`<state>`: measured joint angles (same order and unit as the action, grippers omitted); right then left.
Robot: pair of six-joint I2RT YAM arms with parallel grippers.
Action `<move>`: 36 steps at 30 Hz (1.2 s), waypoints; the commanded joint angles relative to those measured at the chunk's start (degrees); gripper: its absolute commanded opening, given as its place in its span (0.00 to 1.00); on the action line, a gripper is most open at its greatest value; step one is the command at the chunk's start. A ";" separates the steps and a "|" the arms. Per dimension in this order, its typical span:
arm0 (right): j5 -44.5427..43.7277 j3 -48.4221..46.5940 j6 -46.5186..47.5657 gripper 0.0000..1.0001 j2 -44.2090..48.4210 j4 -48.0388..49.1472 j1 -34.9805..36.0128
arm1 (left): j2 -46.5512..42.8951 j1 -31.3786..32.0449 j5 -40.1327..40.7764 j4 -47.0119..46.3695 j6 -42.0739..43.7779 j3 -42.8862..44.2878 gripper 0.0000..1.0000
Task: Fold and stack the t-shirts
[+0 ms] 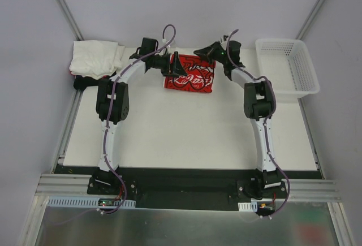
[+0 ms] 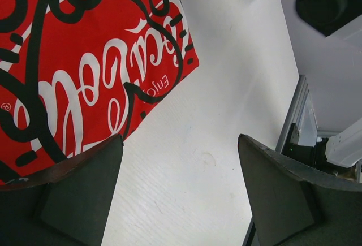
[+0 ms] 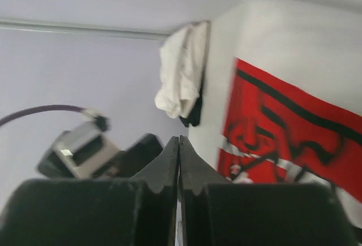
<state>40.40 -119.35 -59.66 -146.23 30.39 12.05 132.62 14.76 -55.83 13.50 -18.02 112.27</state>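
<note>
While spread, left hand (image 2: 180,139) by t-shirt (image 1: 190,75)

The 2 arms (image 1: 107,144) are white tubes with black joints (image 1: 111,100), purple cables (image 1: 168,30) and dark grey fingers (image 2: 79,201).

Top cam's high behind the arms (image 1: 107,138), looking down over the whole desk (image 1: 186,138). Wrist cams are close in: left faces down, right nearly level. All share the red shirt (image 1: 190,76).
</note>
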 commanded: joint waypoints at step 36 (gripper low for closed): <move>-1.40 24.25 35.05 0.74 22.20 -18.74 2.35 | -3.23 -2.02 8.10 -8.75 1.66 -10.22 0.82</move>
<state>45.01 -96.01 -49.98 -135.31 26.44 13.39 131.92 13.39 -51.94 6.70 -19.00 104.81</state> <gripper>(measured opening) 0.724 0.813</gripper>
